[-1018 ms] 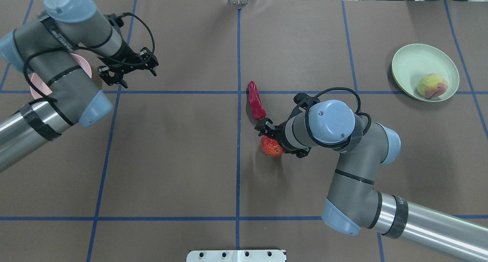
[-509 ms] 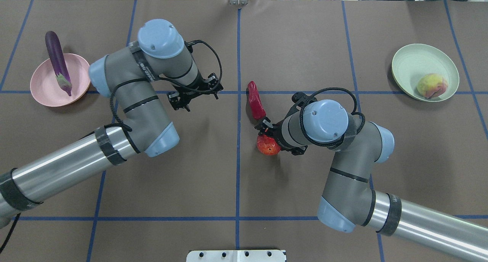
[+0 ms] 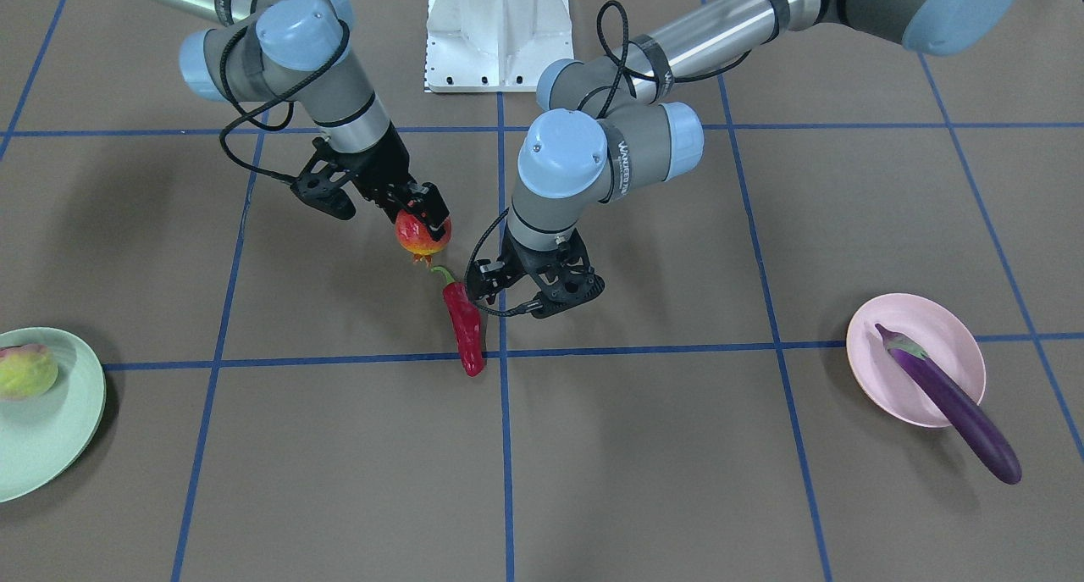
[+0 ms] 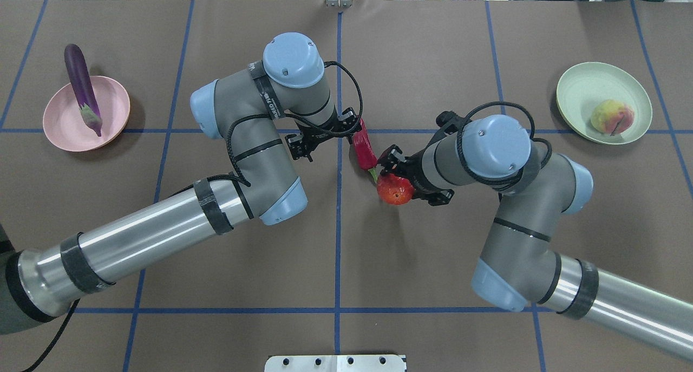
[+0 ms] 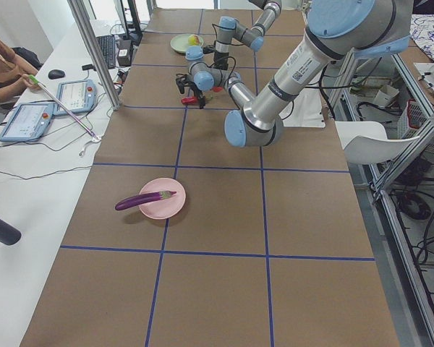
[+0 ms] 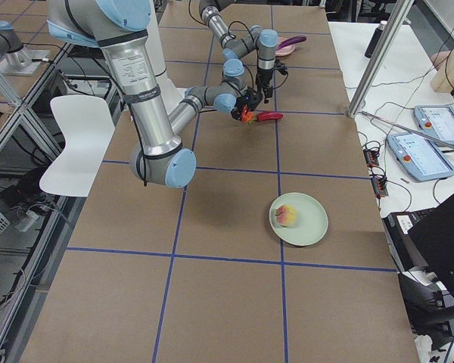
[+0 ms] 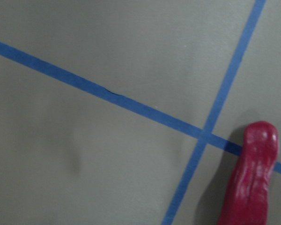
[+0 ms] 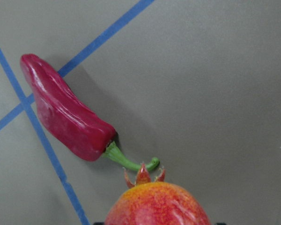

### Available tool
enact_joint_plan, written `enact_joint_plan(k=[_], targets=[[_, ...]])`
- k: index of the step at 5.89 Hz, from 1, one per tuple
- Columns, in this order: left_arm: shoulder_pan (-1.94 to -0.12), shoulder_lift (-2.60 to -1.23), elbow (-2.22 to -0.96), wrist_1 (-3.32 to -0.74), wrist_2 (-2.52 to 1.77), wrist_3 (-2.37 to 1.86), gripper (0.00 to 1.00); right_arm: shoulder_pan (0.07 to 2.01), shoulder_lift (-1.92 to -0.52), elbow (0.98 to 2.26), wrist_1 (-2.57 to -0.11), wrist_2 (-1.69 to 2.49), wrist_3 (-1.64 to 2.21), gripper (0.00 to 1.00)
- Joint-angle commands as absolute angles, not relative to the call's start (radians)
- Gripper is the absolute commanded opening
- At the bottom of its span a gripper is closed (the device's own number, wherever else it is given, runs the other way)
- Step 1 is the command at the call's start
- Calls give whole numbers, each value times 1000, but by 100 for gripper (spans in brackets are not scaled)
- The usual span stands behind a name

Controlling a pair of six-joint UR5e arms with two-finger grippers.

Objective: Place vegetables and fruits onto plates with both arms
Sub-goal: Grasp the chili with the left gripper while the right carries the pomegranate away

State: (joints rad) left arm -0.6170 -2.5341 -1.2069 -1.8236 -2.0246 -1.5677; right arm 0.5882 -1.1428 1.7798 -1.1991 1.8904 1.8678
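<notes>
My right gripper (image 4: 399, 178) is shut on the red-orange pomegranate (image 4: 394, 189) and holds it just above the table; it shows too in the front view (image 3: 423, 235) and the right wrist view (image 8: 157, 206). The red chili pepper (image 4: 364, 147) lies on the table beside it, stem toward the pomegranate. My left gripper (image 4: 325, 139) is open and empty, low beside the chili's left. The purple eggplant (image 4: 81, 87) lies across the pink plate (image 4: 62, 128), its tip over the rim. The peach (image 4: 612, 117) sits on the mint green plate (image 4: 582, 90).
Both arms meet near the table's middle, their wrists close together. The white base block (image 4: 335, 363) stands at the near edge. Blue tape lines cross the brown table cover. An operator sits at a side bench with tablets (image 5: 29, 119).
My left arm has swung from the pink plate to the chili at the centre, uncovering the eggplant on the plate. My right gripper has risen and shifted a little with the pomegranate.
</notes>
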Motion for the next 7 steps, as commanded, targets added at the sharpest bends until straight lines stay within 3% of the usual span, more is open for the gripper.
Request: enact_joint_plan(k=[1,4,5,6,7], targets=[[-591,-2607,-1100,-1894,-1978,-1572,100,754,-1227,1793,-1198,2032,1763,0],[-565,-2693,-952,-1975,-1933,-1575,100,1031,-1233,1656,-1299,2088,1344,0],[-555,-2695,-931,-1989,-1905,-1575,91,1148,-1223,1526,-1295,2126,1142,0],[-534,-2695,-930,-2011,-1858,-1575,38,1245,-1179,1405,-1295,2149,983,0],[-532,-2695,-928,-2014,-1858,-1575,0,1299,-1148,1306,-1292,2148,918,0]])
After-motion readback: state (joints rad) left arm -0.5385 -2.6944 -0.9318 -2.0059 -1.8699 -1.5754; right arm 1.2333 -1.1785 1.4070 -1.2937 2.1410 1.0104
